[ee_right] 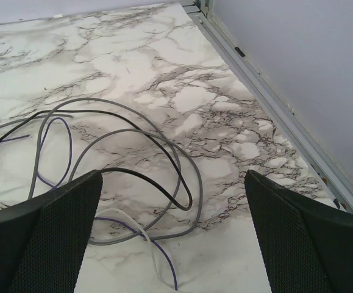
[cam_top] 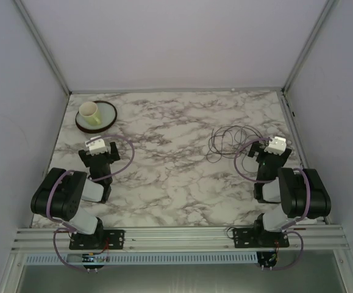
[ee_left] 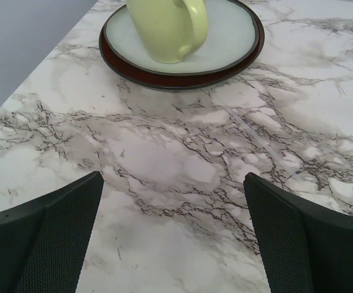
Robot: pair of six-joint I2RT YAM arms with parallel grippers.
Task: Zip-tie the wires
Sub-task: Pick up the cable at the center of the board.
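The wires (cam_top: 228,141) lie in loose loops on the marble table at the right. In the right wrist view they show as grey, black, purple and white strands (ee_right: 191,196) curling just ahead of the fingers. My right gripper (cam_top: 274,145) (ee_right: 173,235) hovers at their near right edge, open, with nothing between its fingers. My left gripper (cam_top: 97,145) (ee_left: 173,235) stands open and empty over bare table on the left, far from the wires. A thin clear strip (ee_left: 255,137), possibly a zip tie, lies flat ahead of it.
A dark-rimmed plate (cam_top: 106,121) (ee_left: 164,80) carrying a pale yellow-green cup (cam_top: 89,111) (ee_left: 164,27) sits at the back left, just beyond the left gripper. A metal rail (ee_right: 274,104) and wall run along the table's right edge beside the wires.
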